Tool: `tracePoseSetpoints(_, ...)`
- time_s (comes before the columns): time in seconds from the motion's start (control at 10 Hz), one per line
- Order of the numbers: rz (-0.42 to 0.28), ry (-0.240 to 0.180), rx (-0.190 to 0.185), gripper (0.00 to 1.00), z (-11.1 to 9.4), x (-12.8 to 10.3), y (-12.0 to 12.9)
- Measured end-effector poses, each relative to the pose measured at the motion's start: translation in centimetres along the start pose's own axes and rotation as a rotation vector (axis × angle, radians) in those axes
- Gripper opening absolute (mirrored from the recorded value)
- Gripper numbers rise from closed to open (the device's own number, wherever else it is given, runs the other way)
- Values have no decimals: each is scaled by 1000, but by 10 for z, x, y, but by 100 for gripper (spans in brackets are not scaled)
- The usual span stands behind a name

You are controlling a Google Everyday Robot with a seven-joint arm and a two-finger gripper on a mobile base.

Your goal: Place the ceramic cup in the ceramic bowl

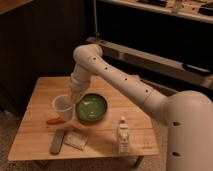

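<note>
The white ceramic cup hangs tilted above the wooden table, just left of the green ceramic bowl. My gripper is at the end of the white arm, right at the cup's rim, and holds the cup lifted off the table. The bowl sits on the table near its middle, with nothing in it. The cup's lower part is just clear of the bowl's left edge in the view.
A small white bottle stands at the front right of the table. A dark flat bar and a pale packet lie at the front left. An orange item lies below the cup. Dark shelving stands behind.
</note>
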Motion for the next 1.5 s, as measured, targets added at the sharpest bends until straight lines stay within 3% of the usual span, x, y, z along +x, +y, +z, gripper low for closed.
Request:
tracePoseSetpoints(0.6, 58, 31, 28, 4, -40, 7, 46)
tracePoseSetpoints(1.0, 64, 33, 46, 4, -31, -10, 60)
tracePoseSetpoints(1.3, 61, 27, 64, 4, -56, -14, 89)
tracePoseSetpoints(1.5, 61, 25, 69, 4, -65, -8, 94)
